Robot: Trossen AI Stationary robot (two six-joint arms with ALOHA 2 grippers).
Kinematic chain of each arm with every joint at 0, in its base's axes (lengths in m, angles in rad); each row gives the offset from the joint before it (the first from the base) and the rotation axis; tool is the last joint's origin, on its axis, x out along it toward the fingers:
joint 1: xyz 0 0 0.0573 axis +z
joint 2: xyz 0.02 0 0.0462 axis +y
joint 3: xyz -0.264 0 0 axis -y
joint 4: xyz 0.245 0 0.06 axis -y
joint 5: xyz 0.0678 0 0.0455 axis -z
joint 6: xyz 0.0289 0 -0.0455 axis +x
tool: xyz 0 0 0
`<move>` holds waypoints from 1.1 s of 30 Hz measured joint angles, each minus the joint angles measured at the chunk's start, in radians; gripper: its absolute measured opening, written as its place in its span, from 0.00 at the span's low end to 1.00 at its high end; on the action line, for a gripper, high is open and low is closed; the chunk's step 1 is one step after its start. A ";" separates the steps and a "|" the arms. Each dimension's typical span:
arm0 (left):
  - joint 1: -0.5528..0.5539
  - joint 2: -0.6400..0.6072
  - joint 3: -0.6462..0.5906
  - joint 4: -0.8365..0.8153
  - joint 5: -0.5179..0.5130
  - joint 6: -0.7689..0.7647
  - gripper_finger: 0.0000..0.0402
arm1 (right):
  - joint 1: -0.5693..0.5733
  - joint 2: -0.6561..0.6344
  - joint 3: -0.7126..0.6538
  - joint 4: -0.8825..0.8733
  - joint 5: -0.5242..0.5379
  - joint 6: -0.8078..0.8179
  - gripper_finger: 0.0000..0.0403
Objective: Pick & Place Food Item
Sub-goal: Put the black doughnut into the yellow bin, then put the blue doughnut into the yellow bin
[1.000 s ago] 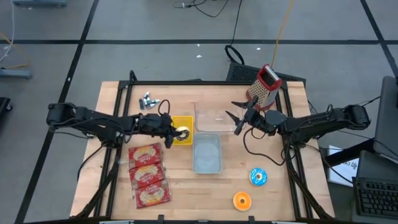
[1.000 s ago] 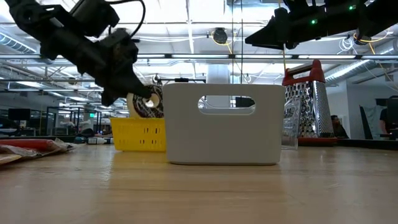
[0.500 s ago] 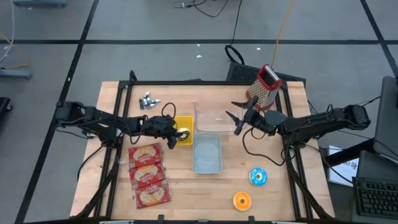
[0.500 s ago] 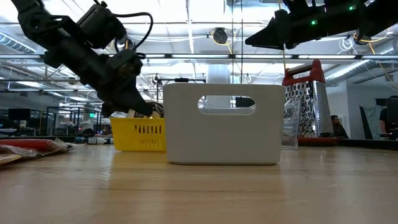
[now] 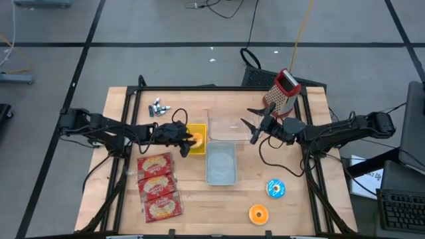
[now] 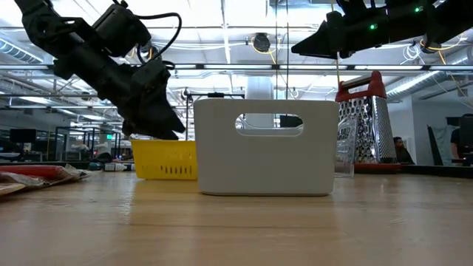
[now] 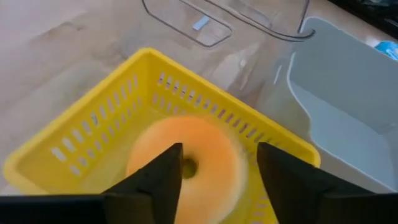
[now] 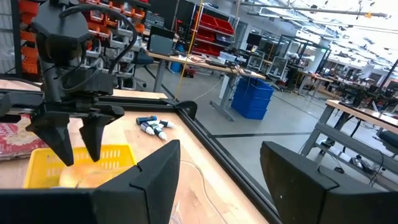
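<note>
An orange ring-shaped doughnut shows blurred inside the yellow slotted basket, which stands left of the white bin. My left gripper is open just above the basket; its fingers stand on either side of the doughnut and apart from it. In the low view the left gripper points down behind the basket's wall, which hides the doughnut. My right gripper is open and level, high over the clear container, with nothing between its fingers.
A white bin stands at the middle, with a clear container behind it. A red-topped grater is at the far right. Three snack packets lie at the near left, and two small round items at the near right.
My left gripper has sunk toward the yellow basket with the doughnut, tipping further down, and then opened. The doughnut has left the fingers and gone down into the basket, out of sight behind the basket's wall in the low view.
</note>
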 joint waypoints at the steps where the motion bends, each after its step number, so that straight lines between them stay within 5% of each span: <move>1: 0.002 -0.001 0.000 0.001 0.000 0.000 0.55 | 0.000 0.000 0.000 0.000 0.000 0.000 0.52; 12: 0.031 -0.001 0.001 0.041 0.013 -0.018 0.63 | 0.002 0.000 0.000 -0.002 0.000 0.003 0.52; 19: 0.019 -0.046 0.011 0.250 0.187 0.087 0.59 | 0.059 -0.019 0.000 -0.041 -0.067 0.035 0.52; 24: -0.008 -0.117 0.055 0.248 0.156 0.234 0.56 | 0.178 -0.061 0.000 -0.197 -0.362 0.101 0.52; 29: -0.039 -0.147 0.089 0.239 0.157 0.317 0.55 | 0.345 -0.082 0.000 -0.411 -0.384 0.350 0.52; 33: -0.046 -0.147 0.107 0.237 0.157 0.332 0.55 | 0.514 -0.073 0.040 -0.603 -0.287 0.551 0.52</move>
